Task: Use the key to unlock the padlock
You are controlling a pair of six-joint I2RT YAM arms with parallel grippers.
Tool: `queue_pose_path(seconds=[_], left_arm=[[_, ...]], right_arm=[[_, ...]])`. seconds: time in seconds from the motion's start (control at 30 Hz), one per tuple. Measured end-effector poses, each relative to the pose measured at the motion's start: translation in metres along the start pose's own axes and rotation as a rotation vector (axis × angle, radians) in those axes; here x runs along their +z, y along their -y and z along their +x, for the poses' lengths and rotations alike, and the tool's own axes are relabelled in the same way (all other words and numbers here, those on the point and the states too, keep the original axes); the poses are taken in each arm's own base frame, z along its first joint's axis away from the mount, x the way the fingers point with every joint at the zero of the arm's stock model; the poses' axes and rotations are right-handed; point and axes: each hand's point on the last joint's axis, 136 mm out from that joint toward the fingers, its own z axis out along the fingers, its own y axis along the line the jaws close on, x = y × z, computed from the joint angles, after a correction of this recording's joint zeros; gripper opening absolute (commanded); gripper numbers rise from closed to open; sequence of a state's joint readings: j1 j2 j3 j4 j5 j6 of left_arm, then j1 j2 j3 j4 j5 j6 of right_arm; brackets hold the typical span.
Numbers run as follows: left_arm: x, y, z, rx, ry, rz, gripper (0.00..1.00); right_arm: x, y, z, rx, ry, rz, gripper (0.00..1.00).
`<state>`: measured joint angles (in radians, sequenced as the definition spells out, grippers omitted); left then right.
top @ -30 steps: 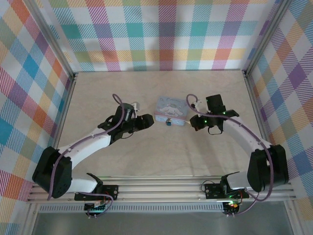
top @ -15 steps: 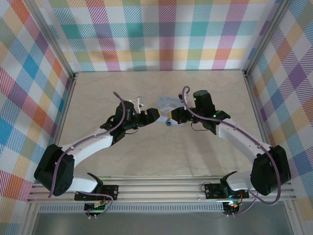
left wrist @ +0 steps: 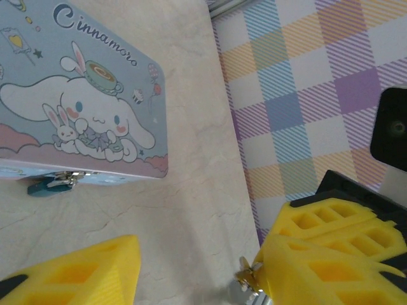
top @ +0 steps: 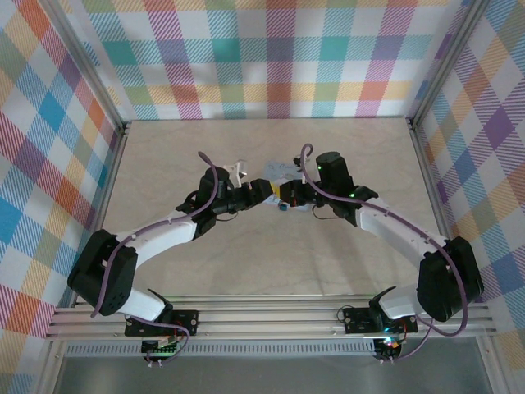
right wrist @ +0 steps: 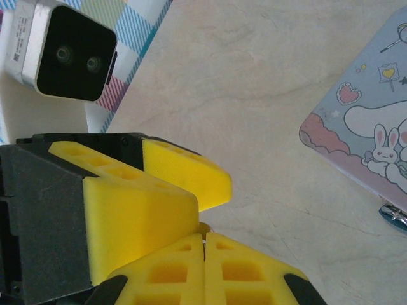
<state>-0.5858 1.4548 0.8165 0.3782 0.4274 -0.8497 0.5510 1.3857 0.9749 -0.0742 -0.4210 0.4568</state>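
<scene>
Top view: arms angled inward, meeting tip to tip just in front of the tin [top: 283,170] at mid-table [top: 328,263].

Right gripper [right wrist: 205,240]: clenched, yellow pads pressed flat together, pinching a small metal piece at the tips, apparently the key [left wrist: 245,283].

Left gripper [top: 264,190]: released, fingers spread wide, one pad [left wrist: 76,273] low at the left of its own wrist view. Close against the right gripper's tips; contact not resolvable.

Padlock [left wrist: 48,184]: teal, hanging at the latch on the tin's front edge, near both grippers yet apart from them and from the key.

Tin: flat on the table, lid down, printed with a white long-eared cartoon figure and rabbits.

Plaid walls [top: 262,57] on three sides.
</scene>
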Motion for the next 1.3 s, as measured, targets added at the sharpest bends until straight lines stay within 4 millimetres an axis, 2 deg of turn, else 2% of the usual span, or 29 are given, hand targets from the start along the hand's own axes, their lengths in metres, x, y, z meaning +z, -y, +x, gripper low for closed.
queue_pose_path(seconds=[0.13,0.23,0.5,0.67,0.8,0.9,1.0,1.1,1.2,1.3], left_arm=[[0.000,0.003,-0.002,-0.006,0.010,0.013,0.44],[0.000,0.003,-0.002,-0.014,0.009,0.013,0.35],[0.000,0.003,-0.002,0.007,0.008,0.015,0.00],[0.001,0.003,-0.002,0.086,-0.010,-0.012,0.00],[-0.002,0.004,-0.004,0.193,-0.038,-0.048,0.00],[-0.014,0.006,-0.005,0.297,-0.069,-0.077,0.00],[-0.026,0.017,-0.010,0.410,-0.095,-0.077,0.00],[-0.040,0.039,-0.014,0.534,-0.126,-0.036,0.00],[-0.051,0.062,-0.013,0.632,-0.173,0.031,0.00],[-0.061,0.082,-0.006,0.696,-0.232,0.109,0.00]], right_arm=[[0.004,0.002,-0.001,0.009,0.004,-0.002,0.00],[0.008,0.005,0.000,0.021,-0.003,0.000,0.00],[0.014,0.003,0.006,0.032,-0.025,-0.008,0.00],[0.014,0.004,0.007,0.032,-0.027,-0.007,0.00],[0.012,0.002,0.008,0.016,-0.027,-0.002,0.33],[0.001,-0.003,0.007,-0.043,-0.020,0.004,0.43],[-0.020,-0.019,0.003,-0.127,0.004,-0.011,0.44],[-0.039,-0.041,-0.004,-0.208,0.014,-0.061,0.45],[-0.048,-0.062,-0.009,-0.276,0.007,-0.143,0.45],[-0.052,-0.080,-0.004,-0.308,-0.022,-0.241,0.44]])
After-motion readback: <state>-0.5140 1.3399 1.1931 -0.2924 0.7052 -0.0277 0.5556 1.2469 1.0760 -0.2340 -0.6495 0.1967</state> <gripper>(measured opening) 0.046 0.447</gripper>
